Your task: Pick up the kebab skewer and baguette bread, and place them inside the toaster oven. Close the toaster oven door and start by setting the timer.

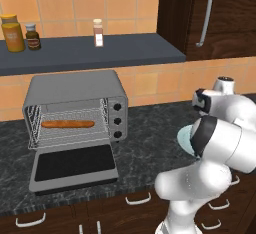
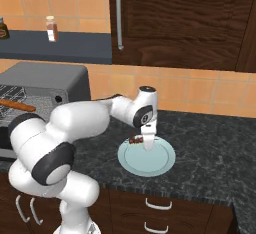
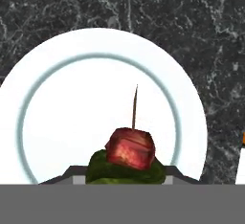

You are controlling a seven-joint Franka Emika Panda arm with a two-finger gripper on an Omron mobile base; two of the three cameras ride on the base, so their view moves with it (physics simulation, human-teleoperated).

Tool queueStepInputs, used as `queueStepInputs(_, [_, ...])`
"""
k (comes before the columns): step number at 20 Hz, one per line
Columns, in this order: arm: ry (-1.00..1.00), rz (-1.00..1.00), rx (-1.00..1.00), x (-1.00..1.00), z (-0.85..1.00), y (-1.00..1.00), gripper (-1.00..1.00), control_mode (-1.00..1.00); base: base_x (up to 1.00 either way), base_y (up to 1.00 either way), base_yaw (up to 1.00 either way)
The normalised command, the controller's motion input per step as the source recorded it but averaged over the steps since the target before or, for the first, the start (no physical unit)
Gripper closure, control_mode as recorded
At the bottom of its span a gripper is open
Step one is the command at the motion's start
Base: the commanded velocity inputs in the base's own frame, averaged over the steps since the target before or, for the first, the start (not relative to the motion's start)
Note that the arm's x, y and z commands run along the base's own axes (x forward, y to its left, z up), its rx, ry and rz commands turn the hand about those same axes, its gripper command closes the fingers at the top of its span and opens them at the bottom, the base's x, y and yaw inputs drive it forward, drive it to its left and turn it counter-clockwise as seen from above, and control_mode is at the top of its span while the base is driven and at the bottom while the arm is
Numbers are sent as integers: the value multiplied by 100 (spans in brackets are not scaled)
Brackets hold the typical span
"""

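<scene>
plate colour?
The plate is pale blue-green with a darker ring inside the rim; clearest in the right base view.

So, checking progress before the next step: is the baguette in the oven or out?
In. The baguette lies on the wire rack inside the toaster oven, whose door hangs open.

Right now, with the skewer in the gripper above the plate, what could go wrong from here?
1. The gripper holds the kebab skewer near one end, so it could swing or slip in transit.
2. The baguette bread already lies across the toaster oven rack; the skewer may knock it.
3. The toaster oven door lies open and low, so the arm could clip it.
</scene>
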Motion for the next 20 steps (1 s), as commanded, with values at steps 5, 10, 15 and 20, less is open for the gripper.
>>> queueStepInputs(5, [0,-28,8,-23,42,61,100,-100,0,0,0])
queueStepInputs(10, [-3,-26,9,-9,52,44,100,-100,0,0,0])
queueStepInputs(15, [-22,-4,-2,-5,64,61,100,-100,0,0,0])
queueStepInputs(20, [-16,0,-4,-23,37,99,100,-100,0,0,0])
